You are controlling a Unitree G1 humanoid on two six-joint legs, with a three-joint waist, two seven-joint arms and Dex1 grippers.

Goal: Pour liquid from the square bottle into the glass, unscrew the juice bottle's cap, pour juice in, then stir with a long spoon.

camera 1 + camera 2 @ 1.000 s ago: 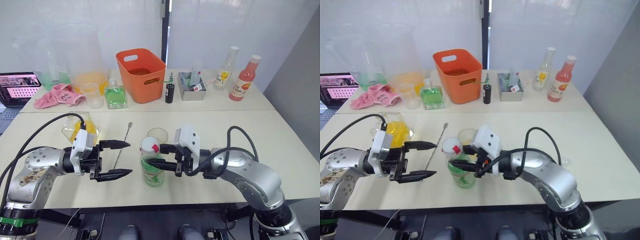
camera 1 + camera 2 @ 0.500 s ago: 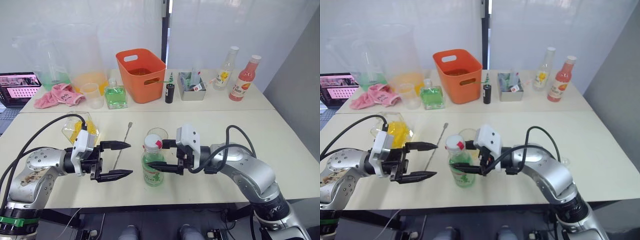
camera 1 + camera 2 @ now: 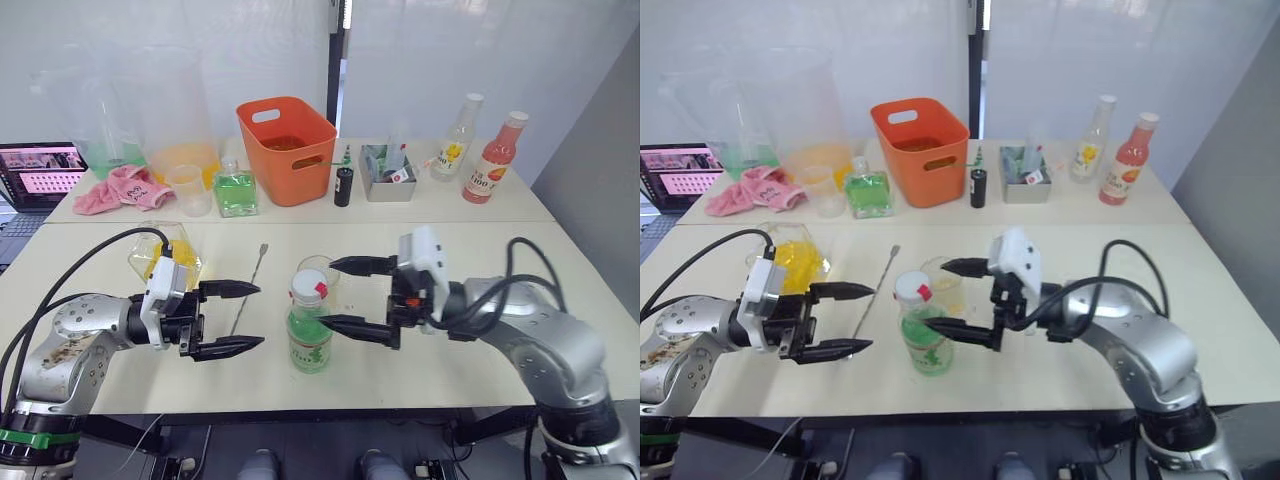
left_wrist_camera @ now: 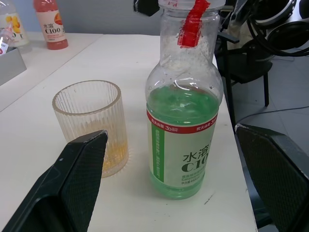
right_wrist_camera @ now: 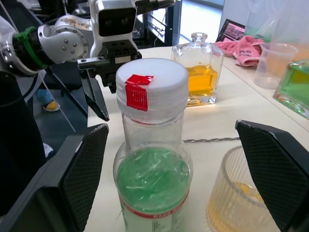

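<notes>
The juice bottle (image 3: 309, 335), part full of pale green liquid, stands upright near the table's front, its white cap (image 3: 309, 288) with a red tab still on. Just behind it is the ribbed glass (image 3: 318, 271), with a little yellow liquid at its bottom (image 4: 91, 126). My right gripper (image 3: 327, 292) is open to the bottle's right, fingertips wide apart by the bottle and holding nothing. My left gripper (image 3: 259, 316) hangs open and empty to the bottle's left. The long spoon (image 3: 248, 290) lies on the table behind the left gripper. The square bottle (image 3: 165, 258) with yellow-orange liquid stands at the left.
Along the back table are an orange basket (image 3: 285, 150), a green square bottle (image 3: 233, 190), a translucent cup (image 3: 187, 190), a pink cloth (image 3: 125, 188), a grey tray (image 3: 385, 165), a yellow-labelled bottle (image 3: 455, 140) and a pink-red bottle (image 3: 493, 160). A laptop (image 3: 40, 170) sits far left.
My right gripper opened, let go of the juice bottle and drew back to the right. The bottle now stands free and more upright. The left gripper stayed put.
</notes>
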